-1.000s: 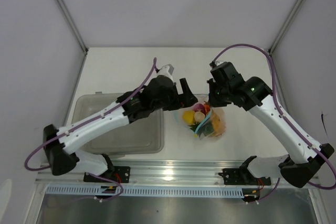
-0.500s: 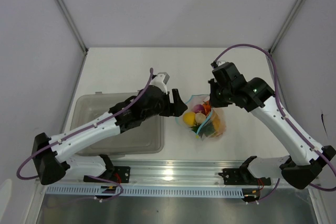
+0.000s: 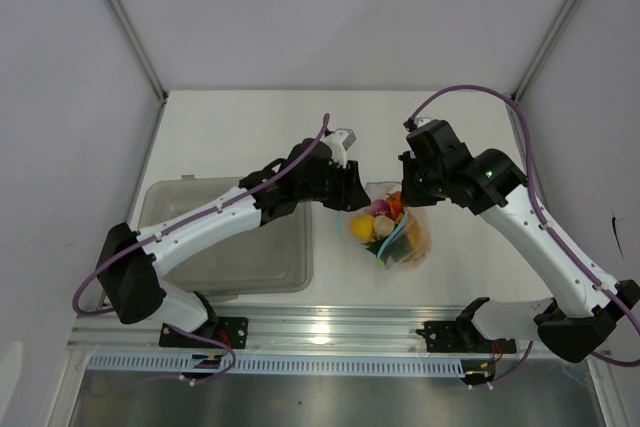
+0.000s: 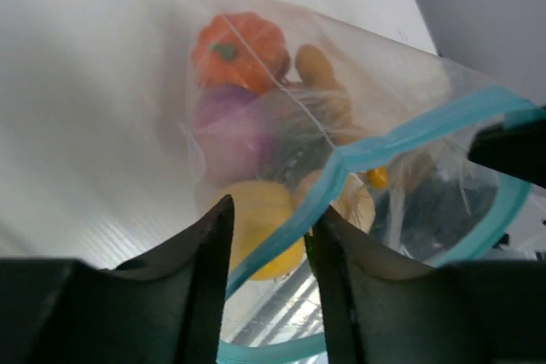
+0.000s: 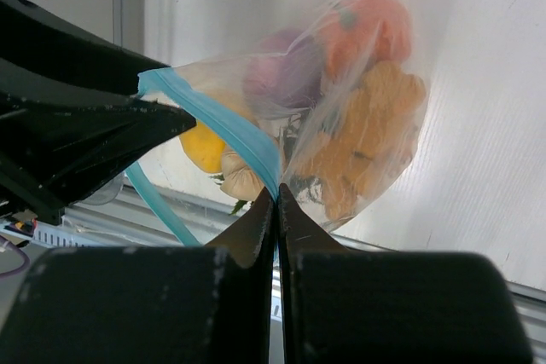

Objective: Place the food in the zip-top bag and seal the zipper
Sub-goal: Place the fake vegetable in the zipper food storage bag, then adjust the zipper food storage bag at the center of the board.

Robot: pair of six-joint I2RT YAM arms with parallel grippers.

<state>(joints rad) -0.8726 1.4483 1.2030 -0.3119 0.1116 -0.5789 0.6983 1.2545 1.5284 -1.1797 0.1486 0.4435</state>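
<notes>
A: Clear crinkly plastic, item one: zip-top bag (image 3: 395, 232), centre of the top view, on the white surface (image 3: 250, 127), right of the grey tub (image 3: 230, 237). Contents?

B: Purple onion (image 4: 226, 130), orange fruit (image 4: 239, 40), yellow lemon (image 4: 253, 209), all inside. Teal zipper (image 4: 401, 138) gapes, unsealed.

A: Grips?

B: Right fingers (image 5: 249, 232) clenched on the zipper at its fold. Left fingers (image 4: 209, 270) parted, straddling the strip, not pinching.

A: Handling advice?

B: Right anchors, taut. Left should close squarely across both tracks, then slide along the strip, lightly, lest the film bunch.
</notes>
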